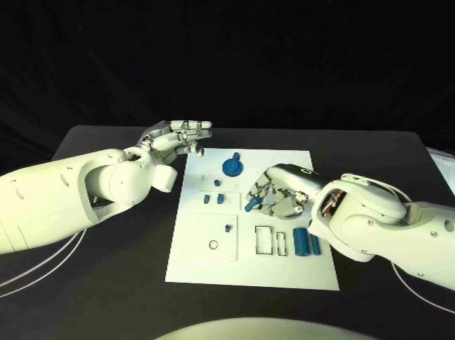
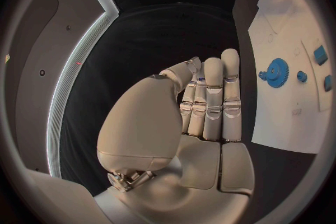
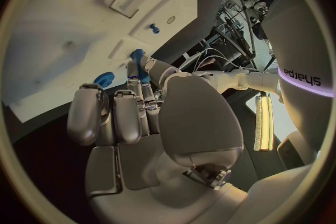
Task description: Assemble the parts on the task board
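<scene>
Head view: right hand (image 1: 273, 195) hovers mid-board over the flat white task board (image 1: 253, 263), fingers curled, pinching a small blue cylindrical peg (image 1: 252, 204); judged step: carrying 1 part to its socket.
Left wrist view: left hand (image 2: 203, 106) off the board's far-left corner, fingers straight, pressed together, holding nothing; blue toothed gear (image 2: 277, 73) seated.
Right wrist view: peg between fingertips (image 3: 137, 70); next move needs alignment over a hole.

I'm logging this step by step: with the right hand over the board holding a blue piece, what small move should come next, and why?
Probably move the right hand toward the near left to bring the blue part pinched in its fingers over the round hole before lowering; it is still well above the board, to the right of the white plate. The left hand holds nothing, off the board's far corner.
</scene>
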Action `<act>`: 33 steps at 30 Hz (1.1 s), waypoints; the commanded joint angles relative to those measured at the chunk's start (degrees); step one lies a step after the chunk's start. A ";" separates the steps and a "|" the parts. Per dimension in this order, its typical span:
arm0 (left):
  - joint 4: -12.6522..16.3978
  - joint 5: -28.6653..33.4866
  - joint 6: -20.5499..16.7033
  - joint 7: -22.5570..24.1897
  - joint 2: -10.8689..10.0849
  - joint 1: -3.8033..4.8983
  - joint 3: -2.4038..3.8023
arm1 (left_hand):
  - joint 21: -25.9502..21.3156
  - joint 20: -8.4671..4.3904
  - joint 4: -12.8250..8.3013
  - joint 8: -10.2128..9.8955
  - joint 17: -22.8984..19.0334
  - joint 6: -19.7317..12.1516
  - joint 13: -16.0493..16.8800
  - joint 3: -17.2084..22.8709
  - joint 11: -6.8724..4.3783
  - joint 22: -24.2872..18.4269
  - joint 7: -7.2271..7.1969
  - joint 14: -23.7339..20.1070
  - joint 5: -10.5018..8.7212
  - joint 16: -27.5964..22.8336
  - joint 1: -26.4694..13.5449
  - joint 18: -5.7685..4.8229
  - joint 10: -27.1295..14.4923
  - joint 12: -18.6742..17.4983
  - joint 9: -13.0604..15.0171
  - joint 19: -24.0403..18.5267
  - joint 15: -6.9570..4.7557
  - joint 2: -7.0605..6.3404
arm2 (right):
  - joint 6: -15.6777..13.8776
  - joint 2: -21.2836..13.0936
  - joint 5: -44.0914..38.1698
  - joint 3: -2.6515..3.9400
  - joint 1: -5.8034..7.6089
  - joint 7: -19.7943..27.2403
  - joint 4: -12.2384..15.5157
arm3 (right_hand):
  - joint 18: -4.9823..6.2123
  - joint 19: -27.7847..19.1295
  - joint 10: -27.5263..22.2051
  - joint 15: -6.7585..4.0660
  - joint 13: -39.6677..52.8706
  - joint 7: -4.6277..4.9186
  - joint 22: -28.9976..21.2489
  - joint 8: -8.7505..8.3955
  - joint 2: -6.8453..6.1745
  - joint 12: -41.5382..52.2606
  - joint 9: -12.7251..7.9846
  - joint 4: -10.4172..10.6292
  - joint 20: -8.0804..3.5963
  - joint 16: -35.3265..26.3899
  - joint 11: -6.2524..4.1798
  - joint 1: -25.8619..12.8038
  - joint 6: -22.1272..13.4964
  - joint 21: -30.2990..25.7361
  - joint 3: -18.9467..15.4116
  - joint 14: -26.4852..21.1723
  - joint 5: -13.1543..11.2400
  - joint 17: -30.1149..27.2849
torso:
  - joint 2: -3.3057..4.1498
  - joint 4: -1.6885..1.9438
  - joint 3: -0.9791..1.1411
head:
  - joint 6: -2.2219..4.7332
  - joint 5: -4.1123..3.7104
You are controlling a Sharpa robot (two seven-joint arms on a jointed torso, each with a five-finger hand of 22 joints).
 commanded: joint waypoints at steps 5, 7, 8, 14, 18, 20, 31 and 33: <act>0.12 -0.24 0.75 0.31 0.43 0.02 0.04 | -0.34 0.05 -0.42 0.22 -0.09 -0.11 0.09 -0.07 0.00 0.04 0.37 -0.23 0.20 0.37 -0.05 0.62 -0.37 0.20 -0.08 -0.33 0.04 0.70 | 2.07 4.75 -1.63 -0.24 -1.35 2.42 -0.65 | 0.69 -0.24 -0.05 -0.45 0.02 0.19 -0.19 0.23 -0.08 -0.29 0.01 -0.18 -0.36 0.02 0.17 -0.43 0.39 -0.14 -0.06 2.59 0.30 -0.14 | 0.04 0.12 -0.09 | -0.47 0.74; 0.13 -0.24 0.76 0.31 0.51 0.02 0.05 | -0.34 0.05 -0.42 0.22 -0.09 -0.11 0.09 -0.07 0.00 0.04 0.37 -0.23 0.20 0.37 -0.05 0.62 -0.37 0.20 -0.08 -0.33 0.04 0.70 | 2.62 5.89 -2.66 -0.40 -1.57 2.47 -0.98 | 0.69 -0.24 -0.05 -0.45 0.02 0.19 -0.20 0.23 -0.09 -0.30 0.01 -0.18 -0.36 0.01 0.17 -0.44 0.39 -0.15 -0.06 2.59 0.31 -0.17 | 0.02 0.07 -0.09 | -0.62 0.95; 0.14 -0.24 0.76 0.31 0.55 0.02 0.05 | -0.34 0.05 -0.42 0.22 -0.09 -0.11 0.09 -0.07 0.00 0.04 0.37 -0.23 0.20 0.37 -0.05 0.62 -0.37 0.20 -0.08 -0.33 0.04 0.70 | 2.94 6.47 -3.17 -0.51 -1.69 2.48 -1.18 | 0.70 -0.26 -0.06 -0.44 0.02 0.19 -0.25 0.23 -0.10 -0.32 0.01 -0.17 -0.36 -0.02 0.18 -0.46 0.39 -0.18 -0.08 2.58 0.34 -0.22 | 0.02 0.09 -0.12 | -0.67 1.07; 0.18 -0.24 0.80 0.26 0.71 0.03 0.05 | -0.34 0.05 -0.42 0.22 -0.09 -0.11 0.09 -0.07 0.00 0.04 0.37 -0.23 0.20 0.37 -0.05 0.62 -0.37 0.20 -0.08 -0.33 0.04 0.70 | 5.13 9.16 -6.05 -0.96 -2.44 2.32 -2.58 | 0.70 -0.28 -0.07 -0.44 0.02 0.20 -0.28 0.22 -0.11 -0.33 0.01 -0.17 -0.36 -0.04 0.19 -0.49 0.38 -0.20 -0.09 2.57 0.35 -0.25 | 0.11 -0.02 0.04 | -1.05 1.71; 0.18 -0.24 0.87 0.25 0.81 0.03 0.05 | -0.34 0.05 -0.42 0.22 -0.09 -0.11 0.09 -0.07 0.00 0.04 0.37 -0.23 0.20 0.37 -0.05 0.62 -0.37 0.20 -0.08 -0.33 0.04 0.70 | 6.29 10.41 -7.41 -1.10 -3.10 2.24 -3.41 | 0.72 -0.31 -0.09 -0.43 0.01 0.20 -0.36 0.21 -0.13 -0.37 0.01 -0.17 -0.36 -0.07 0.20 -0.53 0.37 -0.24 -0.13 2.56 0.39 -0.30 | 0.08 0.00 0.02 | -1.30 1.80; 0.15 -0.24 0.91 0.26 0.88 0.03 0.05 | -0.34 0.05 -0.42 0.22 -0.09 -0.11 0.09 -0.07 0.00 0.04 0.37 -0.23 0.20 0.37 -0.05 0.62 -0.37 0.20 -0.08 -0.33 0.04 0.70 | 6.52 10.82 -7.94 -1.13 -3.39 2.22 -3.67 | 0.72 -0.31 -0.09 -0.43 0.01 0.20 -0.36 0.21 -0.13 -0.37 0.01 -0.17 -0.36 -0.07 0.20 -0.53 0.37 -0.24 -0.13 2.56 0.39 -0.30 | 0.11 -0.03 0.03 | -1.40 1.92; 0.06 -0.57 1.13 0.18 0.99 0.03 0.05 | -0.37 0.06 -0.49 0.23 -0.14 -0.15 0.13 -0.06 0.03 0.06 0.40 -0.32 0.27 0.38 -0.07 0.63 -0.53 0.36 -0.08 -0.39 0.05 0.76 | 7.94 11.62 -10.10 -1.18 -4.00 1.26 -4.52 | 0.69 -0.28 -0.08 -0.43 0.02 0.19 -0.25 0.21 -0.08 -0.41 0.02 -0.16 -0.36 -0.02 0.19 -0.56 0.38 -0.19 -0.14 2.57 0.47 -0.21 | 0.07 -0.05 0.06 | -1.67 2.15; 0.07 -0.69 1.19 0.15 0.99 0.03 0.05 | -0.37 0.06 -0.49 0.23 -0.14 -0.15 0.13 -0.06 0.03 0.06 0.40 -0.32 0.27 0.38 -0.07 0.63 -0.53 0.36 -0.08 -0.39 0.05 0.76 | 8.52 11.71 -10.18 -1.18 -4.02 1.16 -4.59 | 0.69 -0.28 -0.08 -0.43 0.02 0.19 -0.25 0.21 -0.08 -0.41 0.02 -0.16 -0.36 -0.02 0.19 -0.56 0.38 -0.19 -0.14 2.57 0.47 -0.21 | 0.07 -0.07 0.06 | -1.69 2.18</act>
